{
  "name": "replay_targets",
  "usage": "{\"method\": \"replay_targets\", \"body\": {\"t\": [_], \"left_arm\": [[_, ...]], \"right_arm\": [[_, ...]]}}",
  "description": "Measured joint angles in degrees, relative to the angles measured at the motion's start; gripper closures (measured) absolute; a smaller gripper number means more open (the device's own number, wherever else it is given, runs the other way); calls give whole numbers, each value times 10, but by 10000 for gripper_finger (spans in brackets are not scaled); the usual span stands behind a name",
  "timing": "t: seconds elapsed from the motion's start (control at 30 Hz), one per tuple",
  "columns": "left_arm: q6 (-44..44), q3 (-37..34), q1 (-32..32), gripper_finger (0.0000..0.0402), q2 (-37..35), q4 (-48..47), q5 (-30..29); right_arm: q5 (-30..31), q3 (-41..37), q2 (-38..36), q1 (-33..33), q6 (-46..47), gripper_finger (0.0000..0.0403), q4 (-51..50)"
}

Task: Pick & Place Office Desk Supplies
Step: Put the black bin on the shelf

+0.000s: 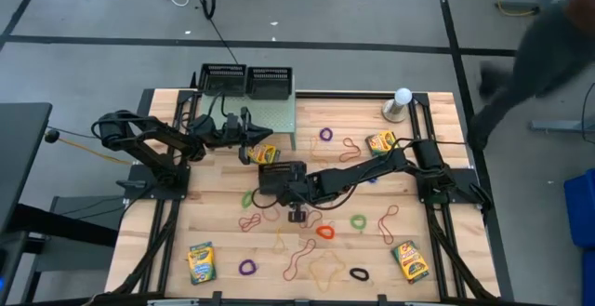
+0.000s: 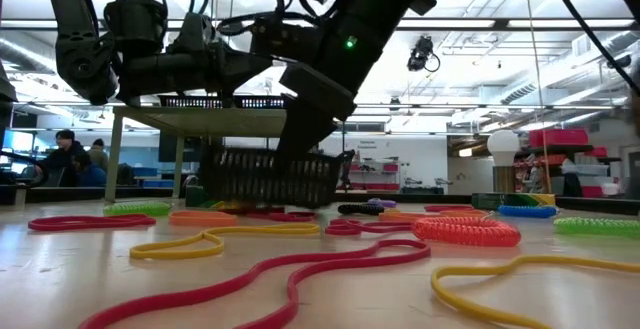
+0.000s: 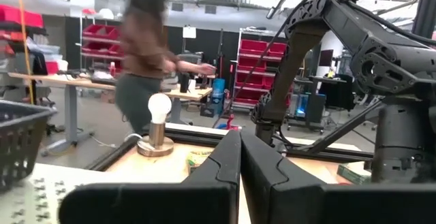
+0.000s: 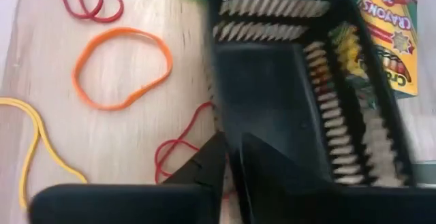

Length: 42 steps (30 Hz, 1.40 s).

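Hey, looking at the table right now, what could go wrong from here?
1. The right gripper pinches only the thin wall of the black mesh tray; the tray may slip or tip.
2. A red rubber band lies right beside the tray and could get trapped under it.
3. The left gripper hovers shut beside a crayon box near the right arm, so the arms might clash.
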Motion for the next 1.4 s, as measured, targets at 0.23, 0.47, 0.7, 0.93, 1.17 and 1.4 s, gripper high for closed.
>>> {"method": "replay_targets", "body": {"t": [0.23, 0.47, 0.7, 0.93, 1.17, 1.4], "left_arm": [[-9, 0, 0, 394, 0, 4, 7], [-9, 0, -1, 394, 0, 10, 51], [-62, 0, -11, 394, 0, 9, 84], [-80, 1, -51, 394, 0, 8, 31], [-154, 56, -68, 394, -1, -89, 33], [-58, 142, -120, 398, -4, -313, 20]], "right_arm": [[8, 11, -11, 8, 13, 277, -16], [16, 19, -77, 16, 16, 296, -110], [56, -153, -200, 12, -15, 394, -8], [7, -396, -343, -49, -33, 391, 302], [-1, -552, -426, -127, -27, 394, 545], [-16, -598, -479, -160, -29, 394, 561]]}}
